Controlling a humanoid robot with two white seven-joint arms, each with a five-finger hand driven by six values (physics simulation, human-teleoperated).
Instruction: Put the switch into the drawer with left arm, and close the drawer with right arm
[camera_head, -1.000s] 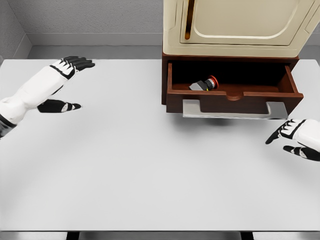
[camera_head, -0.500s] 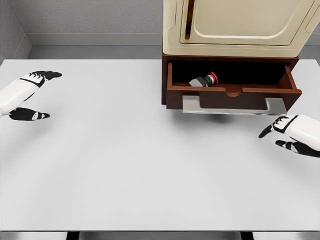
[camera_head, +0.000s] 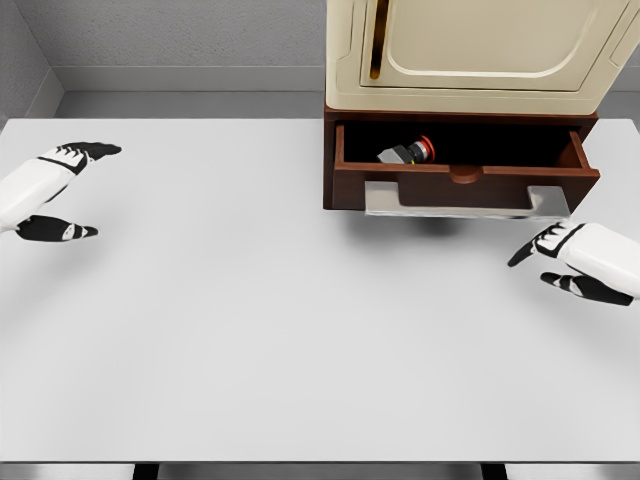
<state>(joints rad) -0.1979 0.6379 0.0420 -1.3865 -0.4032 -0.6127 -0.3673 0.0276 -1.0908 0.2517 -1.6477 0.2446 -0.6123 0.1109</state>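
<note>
— White, matte worktop (camera_head: 250, 330) beneath grey walls (camera_head: 180, 35)?
— Yes. Both hands hold nothing: left hand (camera_head: 45, 190) and right hand (camera_head: 585, 262), fingers loosely spread. Beyond the right fingers, the red-capped switch (camera_head: 408, 152) lies inside the open brown wooden drawer (camera_head: 460, 180).

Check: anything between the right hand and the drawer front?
Nothing. In the head view only bare white table separates the right hand from the drawer front; the switch lies inside the drawer.
</note>
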